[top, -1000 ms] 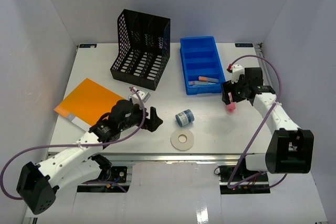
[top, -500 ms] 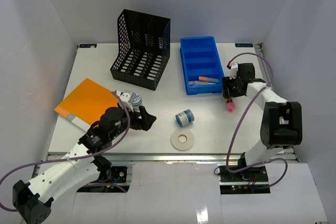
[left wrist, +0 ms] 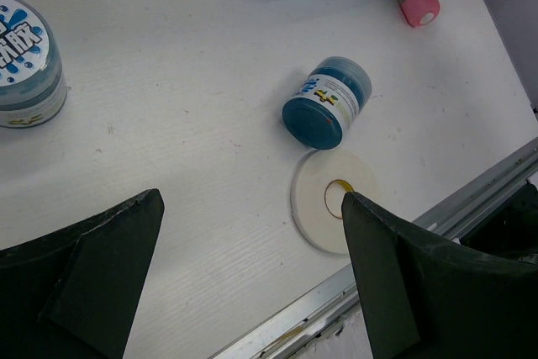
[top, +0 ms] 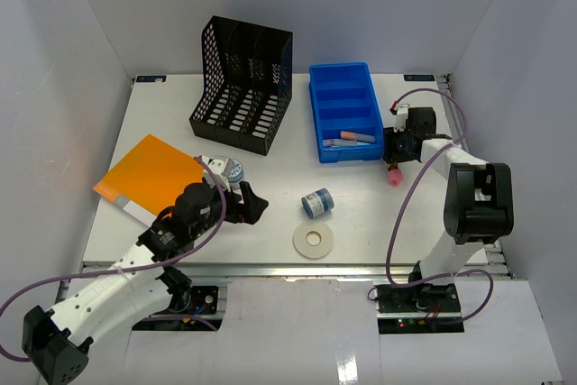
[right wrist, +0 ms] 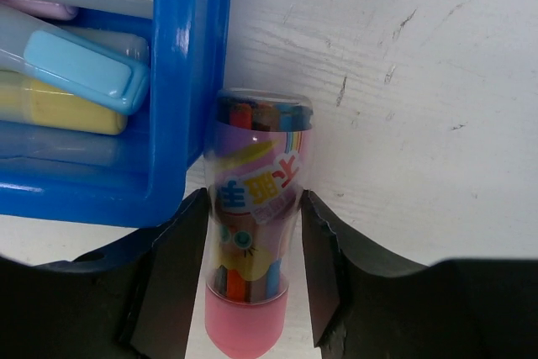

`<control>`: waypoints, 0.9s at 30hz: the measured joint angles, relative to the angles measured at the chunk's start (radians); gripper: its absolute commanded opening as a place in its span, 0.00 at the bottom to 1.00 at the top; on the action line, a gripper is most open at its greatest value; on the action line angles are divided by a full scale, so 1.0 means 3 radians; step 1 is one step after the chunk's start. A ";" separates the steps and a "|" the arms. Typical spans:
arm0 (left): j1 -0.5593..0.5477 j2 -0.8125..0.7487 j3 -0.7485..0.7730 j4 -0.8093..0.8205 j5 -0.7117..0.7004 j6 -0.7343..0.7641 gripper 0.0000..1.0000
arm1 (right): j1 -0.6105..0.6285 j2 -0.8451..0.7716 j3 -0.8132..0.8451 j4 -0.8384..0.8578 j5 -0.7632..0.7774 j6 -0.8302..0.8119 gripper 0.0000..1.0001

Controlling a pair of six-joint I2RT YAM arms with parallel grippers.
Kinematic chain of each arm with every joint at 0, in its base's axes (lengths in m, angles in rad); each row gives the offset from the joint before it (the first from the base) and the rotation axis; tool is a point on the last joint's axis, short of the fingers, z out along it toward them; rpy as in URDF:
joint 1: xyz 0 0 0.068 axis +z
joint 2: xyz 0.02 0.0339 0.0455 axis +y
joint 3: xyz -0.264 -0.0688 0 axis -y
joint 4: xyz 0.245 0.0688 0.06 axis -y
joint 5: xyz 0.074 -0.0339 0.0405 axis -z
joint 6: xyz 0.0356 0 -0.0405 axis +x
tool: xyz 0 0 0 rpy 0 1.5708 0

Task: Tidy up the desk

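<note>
Looking down, we see the white desk surface (top: 379,223) filling the walled booth ahead of both arms. The right jaws clamp a pink-capped clear tube (right wrist: 252,233) that lies on the surface just beside the blue tray (right wrist: 181,81). The left jaws stand wide apart above the surface, near a tipped blue jar (left wrist: 328,107) and a white tape roll (left wrist: 334,201).

A pink-capped tube (right wrist: 252,208) lies just beside the blue tray (right wrist: 189,81).

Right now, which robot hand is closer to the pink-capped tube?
Right. The right gripper clasps the pink-capped tube; the left gripper hangs open far across the desk, beside a jar.
</note>
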 measured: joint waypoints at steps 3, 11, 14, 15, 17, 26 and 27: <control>0.0000 0.0005 -0.0001 0.0000 0.0001 -0.0015 0.98 | -0.0027 0.0005 -0.0005 0.0037 -0.0043 0.0019 0.43; 0.0000 0.0168 -0.0001 0.0003 0.0009 -0.0067 0.98 | -0.0072 0.0059 -0.0010 0.0068 -0.0152 0.0044 0.66; 0.0000 0.0174 -0.0001 0.0003 0.0019 -0.0081 0.98 | -0.0075 0.0168 -0.0024 0.0033 -0.0142 0.0032 0.75; 0.0000 0.0174 -0.0001 0.0003 0.0020 -0.0084 0.98 | -0.0076 0.0195 -0.0029 0.0024 -0.0133 0.0028 0.75; 0.0000 0.0174 -0.0001 0.0004 0.0026 -0.0090 0.98 | -0.0076 0.0215 -0.0034 0.0017 -0.0124 0.0024 0.72; 0.0000 0.0217 -0.0001 0.0008 0.0049 -0.0119 0.98 | -0.0143 0.0210 -0.0048 0.0029 -0.0134 0.0029 0.20; 0.0000 0.0224 -0.0001 0.0009 0.0061 -0.0119 0.98 | -0.0173 0.0198 -0.0063 0.0033 -0.0151 0.0032 0.14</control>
